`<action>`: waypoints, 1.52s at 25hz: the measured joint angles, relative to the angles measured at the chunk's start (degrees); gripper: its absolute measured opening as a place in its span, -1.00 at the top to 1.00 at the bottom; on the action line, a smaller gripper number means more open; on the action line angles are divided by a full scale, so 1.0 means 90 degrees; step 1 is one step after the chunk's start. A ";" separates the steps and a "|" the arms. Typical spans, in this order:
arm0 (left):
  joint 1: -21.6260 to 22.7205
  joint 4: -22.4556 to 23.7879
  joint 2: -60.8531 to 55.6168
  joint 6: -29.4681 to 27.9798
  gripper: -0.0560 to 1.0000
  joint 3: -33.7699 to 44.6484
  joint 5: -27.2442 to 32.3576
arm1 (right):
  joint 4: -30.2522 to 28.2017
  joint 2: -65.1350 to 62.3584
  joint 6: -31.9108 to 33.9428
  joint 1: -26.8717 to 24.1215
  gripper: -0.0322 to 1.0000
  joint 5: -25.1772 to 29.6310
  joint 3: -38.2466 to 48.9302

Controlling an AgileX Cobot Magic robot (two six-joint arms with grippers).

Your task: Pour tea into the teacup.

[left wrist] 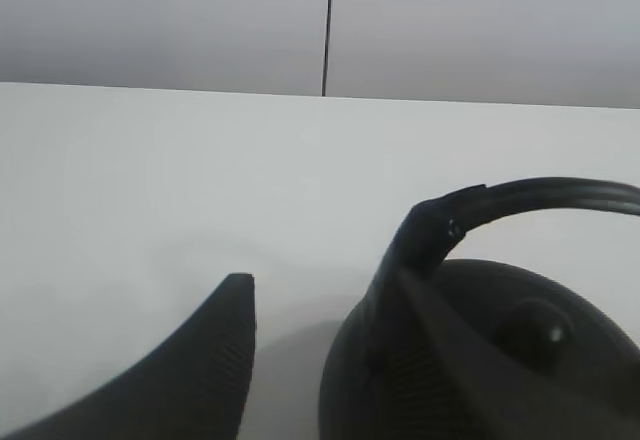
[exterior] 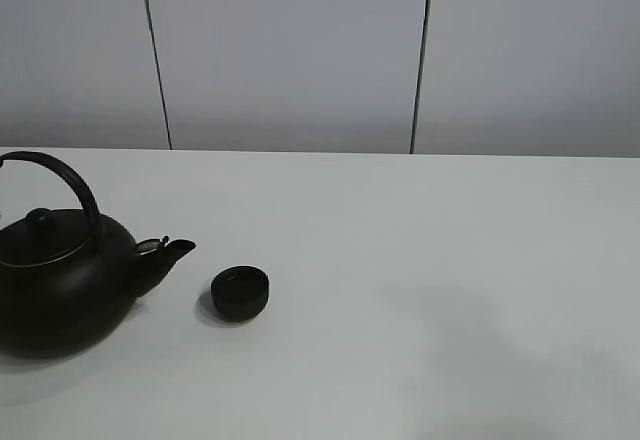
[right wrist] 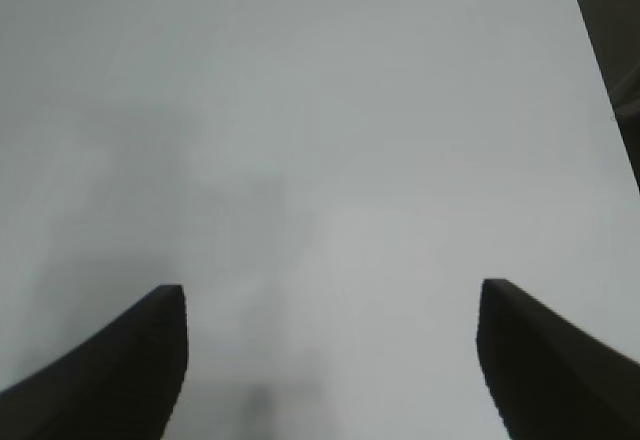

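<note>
White bench [exterior: 420, 290], pale grey wall panels [exterior: 290, 50] behind with two dark vertical seams. Overhead view: big round black teapot [exterior: 55, 285] sits at the left edge of the bench, arched handle [exterior: 65, 180] up, lid with knob [exterior: 42, 218] on, spout [exterior: 170, 255] pointing right toward the teacup [exterior: 240, 293]. Teacup is small, black, handleless, upright on the bench just right of the spout, near it but not touching. Dark inside the cup; can't tell if any liquid is in it. No stream visible at the spout. No arms visible from overhead.

Left wrist view: left end effector [left wrist: 320, 300] is right at the teapot, low over the bench. One finger [left wrist: 215, 350] is out to the side of the pot, apart from it; the other finger [left wrist: 420, 250] lies against the handle where it meets the body. Jaws partly apart, a gap between the free finger and the handle, not clamped on anything.

Right wrist view: right end effector [right wrist: 332, 310] hangs over bare bench, both fingers [right wrist: 150, 350] spread wide, nothing between them. Dark strip at the far bench edge [right wrist: 610, 20], unclear what it is.
</note>
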 joint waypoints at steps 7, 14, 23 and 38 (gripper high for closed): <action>0.0125 0.0017 -0.0177 -0.0504 0.30 0.0042 0.0006 | 0.0000 0.0000 0.0000 0.0000 -0.13 0.0000 0.0000; 0.0140 0.0182 -0.1122 -0.0742 0.30 -0.0861 0.1337 | 0.0000 0.0000 0.0000 0.0000 -0.13 0.0000 0.0000; 0.0193 0.0200 -0.2066 -0.1189 0.30 -0.2935 0.5711 | 0.0000 0.0000 0.0000 0.0000 -0.13 0.0000 0.0000; 0.2724 0.0200 -0.2378 -0.0697 0.30 -0.4328 0.8400 | 0.0000 0.0000 0.0000 0.0000 -0.13 0.0000 0.0000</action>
